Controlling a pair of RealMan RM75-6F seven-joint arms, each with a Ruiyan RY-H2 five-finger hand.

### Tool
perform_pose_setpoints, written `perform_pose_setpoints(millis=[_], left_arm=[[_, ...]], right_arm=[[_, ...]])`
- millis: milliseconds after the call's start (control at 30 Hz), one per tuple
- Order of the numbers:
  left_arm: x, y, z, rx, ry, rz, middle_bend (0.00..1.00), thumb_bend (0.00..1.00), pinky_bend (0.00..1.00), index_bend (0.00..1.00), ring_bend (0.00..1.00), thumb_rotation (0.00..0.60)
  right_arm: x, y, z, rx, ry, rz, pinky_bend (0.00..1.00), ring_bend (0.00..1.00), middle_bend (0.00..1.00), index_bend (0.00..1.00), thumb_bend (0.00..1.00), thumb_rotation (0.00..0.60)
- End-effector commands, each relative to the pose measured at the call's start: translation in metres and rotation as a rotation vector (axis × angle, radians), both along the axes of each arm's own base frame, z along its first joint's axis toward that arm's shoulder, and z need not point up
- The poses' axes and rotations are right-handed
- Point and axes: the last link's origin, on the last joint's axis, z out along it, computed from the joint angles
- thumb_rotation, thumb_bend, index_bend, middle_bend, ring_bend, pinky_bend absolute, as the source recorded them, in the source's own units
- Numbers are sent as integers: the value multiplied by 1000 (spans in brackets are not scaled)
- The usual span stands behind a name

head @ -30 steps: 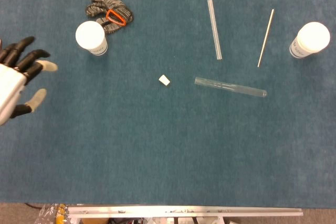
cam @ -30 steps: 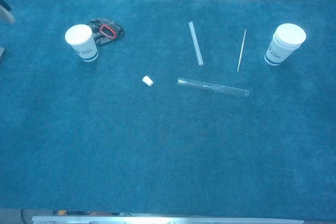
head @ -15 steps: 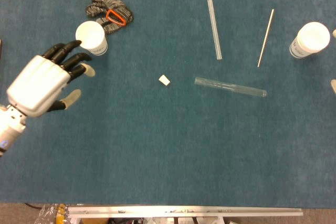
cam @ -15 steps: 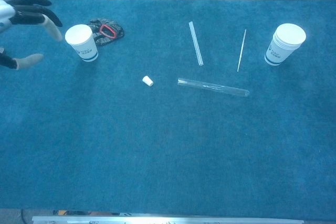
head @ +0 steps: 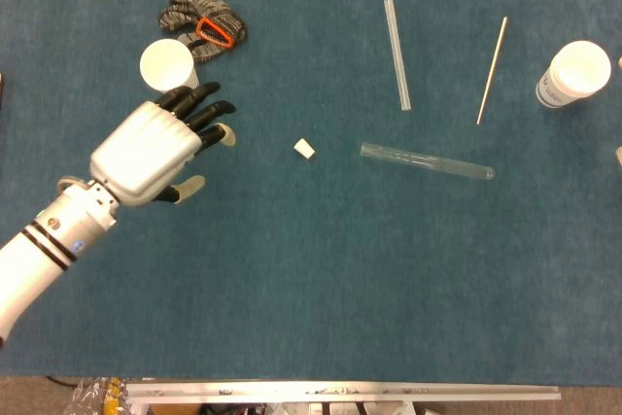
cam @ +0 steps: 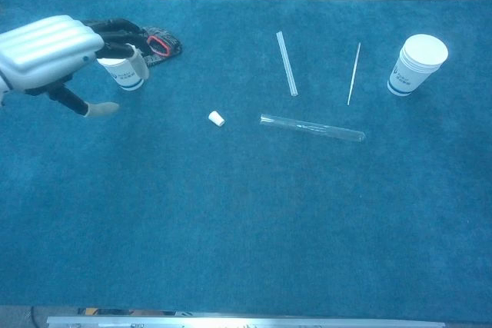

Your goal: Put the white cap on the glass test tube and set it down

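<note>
No text, number or brand can be read anywhere. A blue printed band is carried on the paper cup just behind the left hand, and another on the stacked cups far to that hand's right, but the print is too small and blurred to be made out.

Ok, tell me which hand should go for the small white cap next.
Left. The left hand is open above the blue table, a short way left of the small white cap, with nothing between them. Of the right hand only a fingertip shows at the head view's right edge, beyond the glass test tube.
</note>
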Motion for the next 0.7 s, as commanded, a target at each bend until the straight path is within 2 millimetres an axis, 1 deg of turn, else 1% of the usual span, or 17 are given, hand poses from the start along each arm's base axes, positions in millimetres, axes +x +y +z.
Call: perform_pose_setpoints(millis=[33, 200, 400, 533, 700], left_arm=[[2, 4, -3, 3, -2, 4, 164, 260, 163, 311, 50, 600], [-2, 6, 1, 16, -10, 30, 164, 260, 163, 310, 50, 600], [-11, 3, 8, 38, -21, 53, 163, 260, 163, 310, 50, 600], [-15, 2, 0, 12, -26, 84, 162, 260, 159, 310, 45, 600], [-11, 8, -17, -51, -44, 121, 140, 260, 134, 310, 10, 600]], right_arm=[[-1, 0, 0, 0, 3, -3, 122, 0, 124, 163, 289, 600], [-2, -1, -1, 13, 15, -10, 122, 0, 124, 170, 289, 600], [1, -4, -9, 52, 28, 1, 122, 0, 124, 184, 289, 600], [2, -3, -10, 55, 24, 2, 122, 0, 124, 184, 289, 600], [2, -3, -8, 46, 28, 3, 122, 0, 124, 184, 289, 600]])
